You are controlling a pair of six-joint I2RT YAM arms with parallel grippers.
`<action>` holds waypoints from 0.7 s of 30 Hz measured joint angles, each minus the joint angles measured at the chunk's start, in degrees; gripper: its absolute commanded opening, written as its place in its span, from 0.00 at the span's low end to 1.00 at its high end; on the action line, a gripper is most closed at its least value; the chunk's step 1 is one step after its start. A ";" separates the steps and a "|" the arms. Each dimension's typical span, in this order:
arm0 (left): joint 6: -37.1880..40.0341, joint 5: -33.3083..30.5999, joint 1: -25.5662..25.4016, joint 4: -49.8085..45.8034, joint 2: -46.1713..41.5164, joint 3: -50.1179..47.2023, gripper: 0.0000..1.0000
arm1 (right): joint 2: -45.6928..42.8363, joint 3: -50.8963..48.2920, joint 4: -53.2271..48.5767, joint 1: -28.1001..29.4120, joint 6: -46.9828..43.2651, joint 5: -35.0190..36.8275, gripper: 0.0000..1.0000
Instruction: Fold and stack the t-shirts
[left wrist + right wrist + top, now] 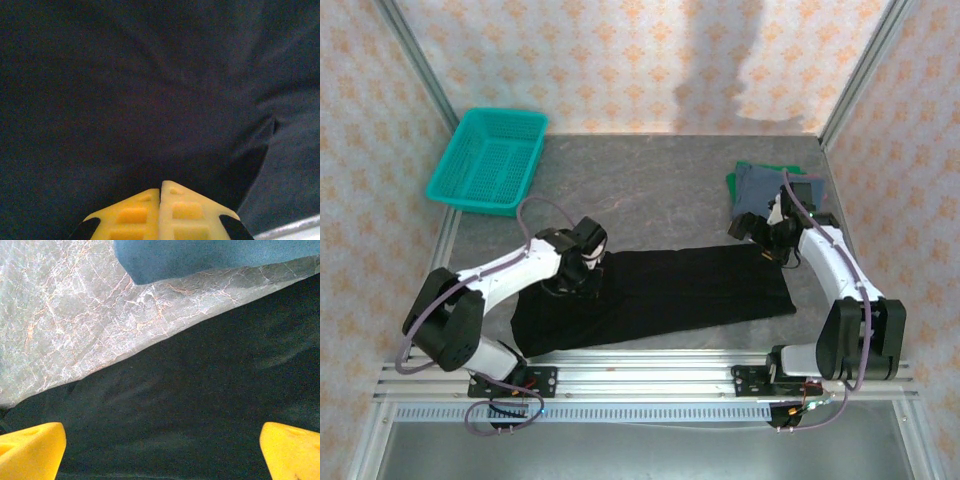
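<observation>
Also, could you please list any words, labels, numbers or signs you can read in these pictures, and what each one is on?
There is no readable text. The black shirt, the folded shirts, the teal basket, the patterned wall and the yellow fingers bear no legible print.

**Top external:** mounted above and behind my bases, facing down and forward over the whole tabletop (650, 190).
**Left wrist:** very close to the black t-shirt (150, 90), looking along my left gripper (160, 186).
**Right wrist:** low over the shirt's end toward the tabletop's right edge.
All three views share that shirt.
</observation>
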 measured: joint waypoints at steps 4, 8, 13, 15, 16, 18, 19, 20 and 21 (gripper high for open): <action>-5.68 -0.15 -4.70 0.42 -4.85 -4.48 0.02 | 0.87 0.02 0.00 0.00 0.00 0.02 0.99; -11.80 -0.11 -10.43 2.54 -7.13 -8.57 0.36 | 1.46 0.04 0.15 0.00 0.00 0.07 0.99; -16.63 0.04 -14.34 3.98 -9.66 -7.69 0.70 | 2.40 0.33 0.37 0.00 0.02 0.24 0.99; -16.65 -0.37 -14.38 4.04 -11.32 -5.14 0.73 | 2.84 0.55 0.37 0.00 0.02 0.24 0.99; -16.65 -1.05 -14.34 4.09 -12.15 -3.39 0.74 | 3.10 0.68 0.37 0.07 0.09 0.22 0.99; -17.14 -2.47 -13.11 4.02 -13.11 -0.28 0.73 | 3.67 1.05 0.35 0.52 0.46 0.26 0.99; -17.86 -3.82 -11.63 3.82 -13.27 1.25 0.72 | 4.22 1.36 0.37 1.07 0.48 0.28 1.00; -18.53 -5.01 -10.38 3.37 -13.14 2.08 0.70 | 4.68 1.62 0.35 1.64 0.48 0.39 1.00; -19.58 -6.62 -8.26 1.95 -12.35 3.08 0.68 | 5.49 2.05 0.15 2.78 0.46 0.76 0.99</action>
